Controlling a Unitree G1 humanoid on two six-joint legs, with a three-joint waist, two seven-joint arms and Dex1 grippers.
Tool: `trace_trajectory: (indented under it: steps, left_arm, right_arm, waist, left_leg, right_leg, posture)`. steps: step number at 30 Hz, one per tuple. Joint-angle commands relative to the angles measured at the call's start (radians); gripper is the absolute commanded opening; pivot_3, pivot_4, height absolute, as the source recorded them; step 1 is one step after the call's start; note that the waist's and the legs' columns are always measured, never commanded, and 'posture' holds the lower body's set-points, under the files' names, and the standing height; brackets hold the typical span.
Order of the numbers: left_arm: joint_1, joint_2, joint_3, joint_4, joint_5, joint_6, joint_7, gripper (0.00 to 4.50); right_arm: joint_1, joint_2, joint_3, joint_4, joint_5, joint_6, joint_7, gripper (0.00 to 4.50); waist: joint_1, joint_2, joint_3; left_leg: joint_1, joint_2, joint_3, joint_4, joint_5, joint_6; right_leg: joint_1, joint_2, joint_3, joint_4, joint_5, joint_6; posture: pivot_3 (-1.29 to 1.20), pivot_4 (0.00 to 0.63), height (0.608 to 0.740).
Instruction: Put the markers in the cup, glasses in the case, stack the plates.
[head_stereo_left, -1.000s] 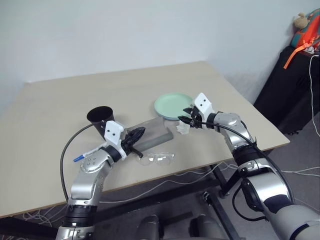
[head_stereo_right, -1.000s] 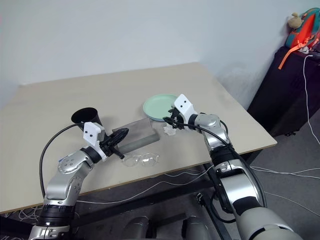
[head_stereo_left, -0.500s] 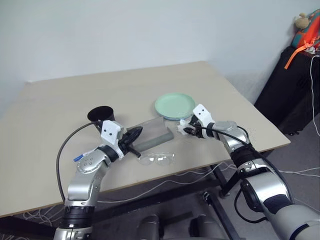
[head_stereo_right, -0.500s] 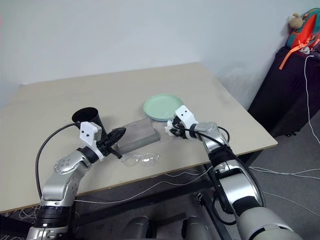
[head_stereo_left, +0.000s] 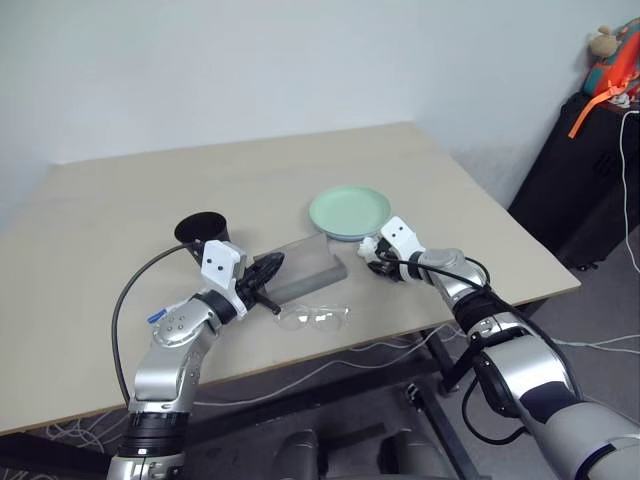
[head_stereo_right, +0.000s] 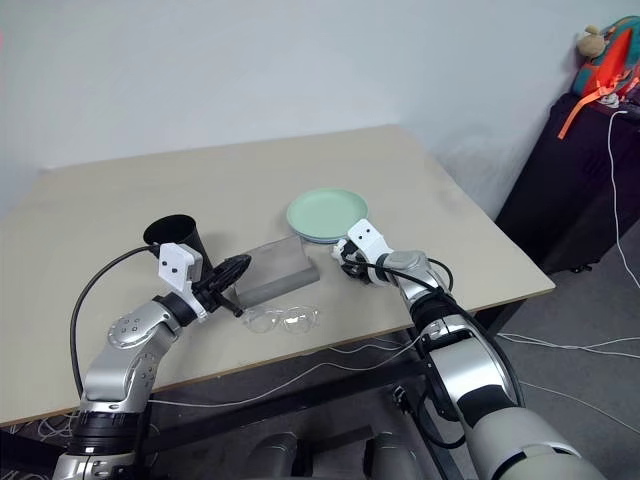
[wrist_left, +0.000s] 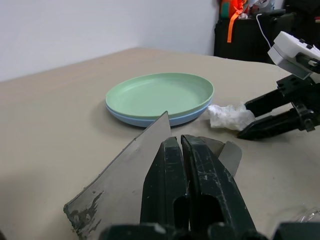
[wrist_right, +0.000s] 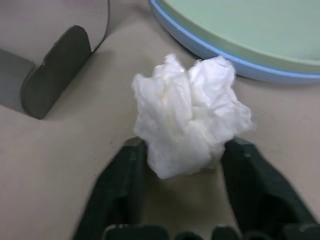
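The mint green plate lies stacked on the light blue plate (head_stereo_left: 349, 212). Left of the plates, the grey case (head_stereo_left: 305, 268) lies open with its lid raised. My left gripper (head_stereo_left: 268, 272) is shut, its tips at that lid (wrist_left: 125, 170). The clear glasses (head_stereo_left: 312, 318) rest near the table's front edge. The black cup (head_stereo_left: 203, 230) stands upright behind my left wrist. One marker's blue cap (head_stereo_left: 156, 317) pokes out from behind my left arm. My right gripper (wrist_right: 185, 147) is low on the table in front of the plates, open, with a finger on each side of a crumpled white tissue (wrist_right: 190, 115).
The table's right edge runs close behind my right arm. A black cabinet (head_stereo_left: 590, 180) holding a stuffed toy stands beyond it. A black cable (head_stereo_left: 128, 300) loops out from my left arm. Bare tabletop (head_stereo_left: 200, 170) lies behind the cup and plates.
My right gripper has come down from above the plates' rim to the tabletop, and its fingers now flank the tissue. My left arm has shifted slightly to the left.
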Motion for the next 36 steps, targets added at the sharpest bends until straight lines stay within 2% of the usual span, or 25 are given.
trace_trajectory:
  steps: [1,2,4,5,10,12,24,28,36]
  left_arm:
    - [-0.015,0.002,0.011,-0.038,-0.015,-0.008,-0.002,0.0]
    - [-0.015,0.002,0.011,-0.038,-0.014,-0.008,-0.002,0.0]
    - [-0.014,0.001,0.01,-0.038,-0.014,-0.008,0.0,0.0]
    - [-0.014,0.0,0.009,-0.038,-0.013,-0.008,0.0,0.0]
    - [-0.014,0.0,0.009,-0.037,-0.013,-0.009,-0.001,0.0]
    - [-0.015,0.001,0.009,-0.035,-0.012,-0.009,-0.002,0.0]
    - [-0.045,-0.007,-0.001,-0.012,-0.005,-0.012,-0.01,0.0]
    - [-0.035,-0.008,0.003,-0.026,-0.005,-0.011,-0.005,0.0]
    - [-0.008,-0.004,0.009,-0.05,-0.009,-0.009,0.004,0.0]
  right_arm:
    - [-0.047,-0.005,-0.022,-0.015,0.011,-0.023,-0.01,1.14]
    - [-0.047,-0.006,-0.024,-0.016,0.011,-0.024,-0.008,0.88]
    - [-0.042,-0.02,-0.026,-0.046,0.015,-0.032,0.015,0.1]
    - [-0.04,-0.025,-0.026,-0.058,0.016,-0.035,0.025,0.01]
    - [-0.03,-0.077,-0.011,-0.187,0.038,-0.029,0.176,0.01]
    - [-0.047,-0.084,-0.017,-0.203,0.044,-0.024,0.19,0.01]
    - [-0.3,0.02,-0.051,0.185,0.014,-0.16,-0.005,0.01]
    - [-0.325,0.03,-0.054,0.259,0.0,-0.189,-0.046,1.03]
    - [-0.337,0.028,-0.084,0.289,-0.001,-0.221,-0.065,3.75]
  waist:
    - [-0.001,0.0,0.0]
    - [-0.001,0.0,0.0]
    - [-0.001,0.0,0.0]
    - [0.0,0.0,0.0]
    - [-0.001,0.0,0.0]
    - [-0.001,0.0,0.0]
    - [-0.001,-0.001,0.0]
    - [-0.001,-0.002,0.0]
    - [-0.002,-0.002,0.0]
  left_leg:
    - [0.0,0.0,0.0,0.0,0.0,0.0]
    - [0.0,0.0,0.0,0.0,0.0,0.0]
    - [0.0,0.0,0.0,0.0,0.0,0.0]
    - [0.0,0.0,0.0,0.0,0.0,0.0]
    - [0.0,0.0,0.0,0.0,0.0,0.0]
    - [0.0,0.0,0.0,0.0,0.0,0.0]
    - [-0.001,0.001,0.0,-0.002,0.0,0.0]
    - [-0.002,0.0,0.001,-0.001,0.0,0.0]
    - [-0.001,0.001,0.002,-0.002,0.0,0.0]
  right_leg:
    - [0.0,0.0,0.0,0.0,0.0,0.0]
    - [0.0,0.0,0.0,0.0,0.0,0.0]
    - [0.0,0.0,0.0,0.0,0.0,0.0]
    - [0.0,0.0,0.0,0.0,0.0,0.0]
    - [-0.001,0.0,0.0,0.0,0.0,0.0]
    - [-0.001,0.0,0.0,0.0,0.0,0.0]
    - [-0.002,0.002,0.002,-0.001,0.0,-0.001]
    - [-0.003,0.001,0.002,-0.001,0.001,-0.001]
    - [-0.005,0.003,0.005,0.0,0.001,-0.001]
  posture:
    - [0.0,0.0,0.74]
    - [0.0,0.0,0.74]
    - [0.0,0.0,0.74]
    - [0.0,0.0,0.74]
    - [0.0,0.0,0.74]
    - [0.0,0.0,0.74]
    - [0.0,0.0,0.74]
    - [0.0,0.0,0.74]
    - [0.0,0.0,0.74]
